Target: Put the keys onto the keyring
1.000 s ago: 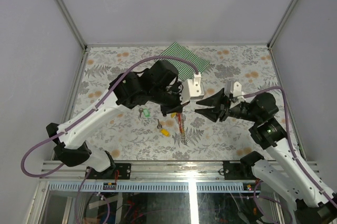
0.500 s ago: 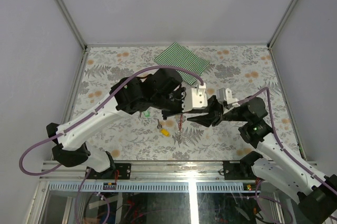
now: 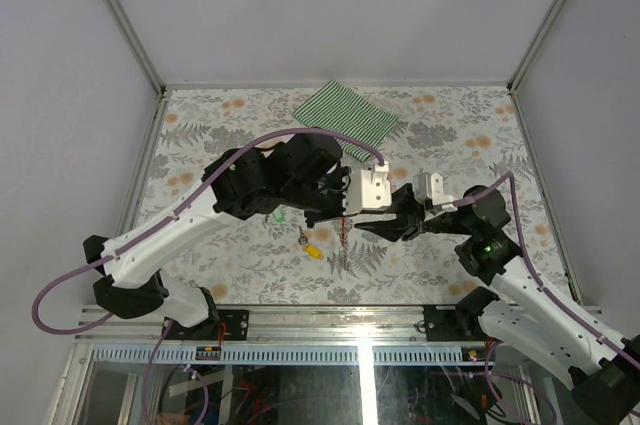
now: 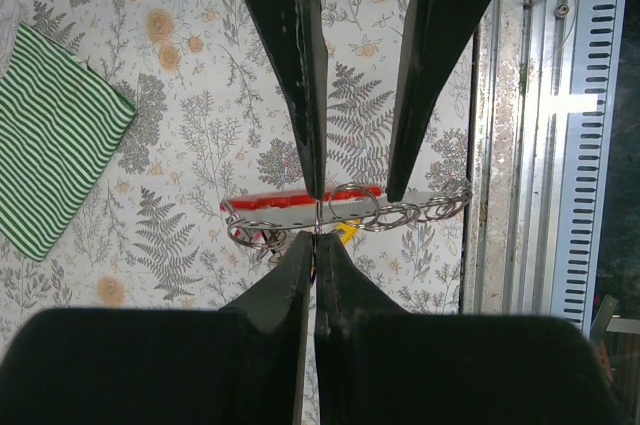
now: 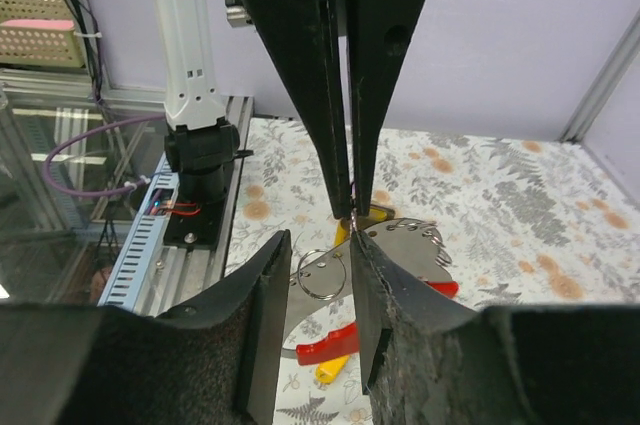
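Near the middle of the table [image 3: 200, 145] the two arms meet tip to tip. The left gripper [image 4: 315, 245] is closed tight, pinching the thin metal of the keyring [image 4: 300, 202] just where its silver ring [image 4: 350, 207] joins the red strap. The strap lies crosswise and the chain [image 4: 420, 213] trails off toward 3 o'clock in the left wrist view. The whole piece appears to hang clear of the tabletop.

The right gripper [image 4: 355, 190] comes in from 12 o'clock in that same view with its jaws parted. One fingertip sits almost against the left fingertips and the other at the far side of the silver ring, so the ring lies between them, not yet clamped.

No key is in either gripper. From above, the green key [image 3: 280, 215] lies at about 9 o'clock from the meeting point and a yellow key [image 3: 314, 251] at about 8 o'clock, both on the table. A striped cloth [image 3: 345, 110] lies well apart at 12 o'clock. A yellow head shows just under the ring from the left wrist, and whether it is threaded on cannot be told.

The likely trouble is the thin hold. If the right jaws close slightly off the wire they could push the ring sideways and twist it out of the left pinch, dropping it onto the keys. The fingertips are also so near that closing could bring them against each other.
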